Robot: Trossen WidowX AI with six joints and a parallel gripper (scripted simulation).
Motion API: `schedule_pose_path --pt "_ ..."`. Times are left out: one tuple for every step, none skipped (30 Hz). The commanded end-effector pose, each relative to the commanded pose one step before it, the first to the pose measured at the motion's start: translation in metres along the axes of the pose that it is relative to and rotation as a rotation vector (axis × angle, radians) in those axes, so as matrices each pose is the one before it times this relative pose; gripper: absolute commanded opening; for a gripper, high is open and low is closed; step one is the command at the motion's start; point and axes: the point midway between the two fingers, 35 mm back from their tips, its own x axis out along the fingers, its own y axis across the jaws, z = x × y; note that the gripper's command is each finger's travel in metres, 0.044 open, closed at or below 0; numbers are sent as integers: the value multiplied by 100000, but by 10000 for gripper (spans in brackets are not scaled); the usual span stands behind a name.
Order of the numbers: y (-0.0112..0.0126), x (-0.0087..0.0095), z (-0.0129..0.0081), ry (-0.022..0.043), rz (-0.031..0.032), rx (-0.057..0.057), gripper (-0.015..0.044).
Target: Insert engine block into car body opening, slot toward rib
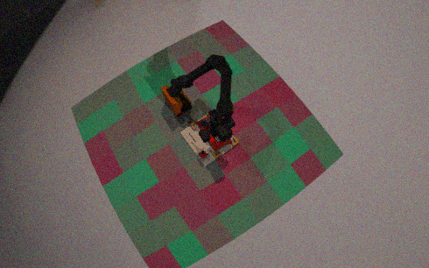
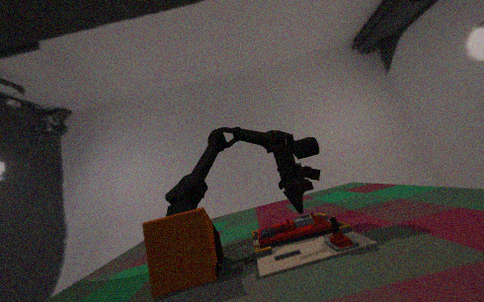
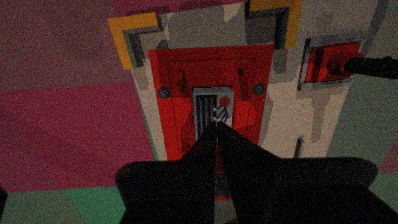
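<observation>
The red car body (image 3: 170,75) (image 2: 282,230) (image 1: 215,142) lies on a white base plate (image 3: 285,115) (image 2: 299,258) (image 1: 192,139). The grey engine block (image 3: 207,102) (image 2: 303,219), with dark ribs and a red dot on top, sits in the opening in the middle of the car body. My gripper (image 3: 215,126) (image 2: 299,209) is shut with the fingers pressed together and nothing between them. Its tip points down at the block's near edge; in the exterior view it stands at the block's top.
An orange box (image 1: 175,102) (image 2: 181,252) stands at the arm's base. A red pad with a dark peg (image 3: 330,62) (image 2: 340,239) (image 1: 203,154) sits on the plate beside the car. Yellow corner brackets (image 3: 127,25) frame the car body's far end.
</observation>
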Motion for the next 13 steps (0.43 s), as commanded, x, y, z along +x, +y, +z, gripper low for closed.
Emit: schedule_pose_path --pt "77 36 -45 258 101 -598 0" --pt "0 0 0 0 0 0 0" --pt "0 0 0 0 0 0 0" --pt "-38 -17 22 -127 -46 301 0" --pt "38 17 -22 127 47 -301 0" --pt "0 0 0 0 0 0 0" --pt "0 0 0 0 0 0 0" --pt "0 0 0 0 0 0 0" --pt "0 0 0 0 0 0 0" --pt "0 0 0 0 0 0 0" --pt "0 0 0 0 0 0 0" --pt "0 0 0 0 0 0 0" --pt "0 0 0 0 0 0 26"
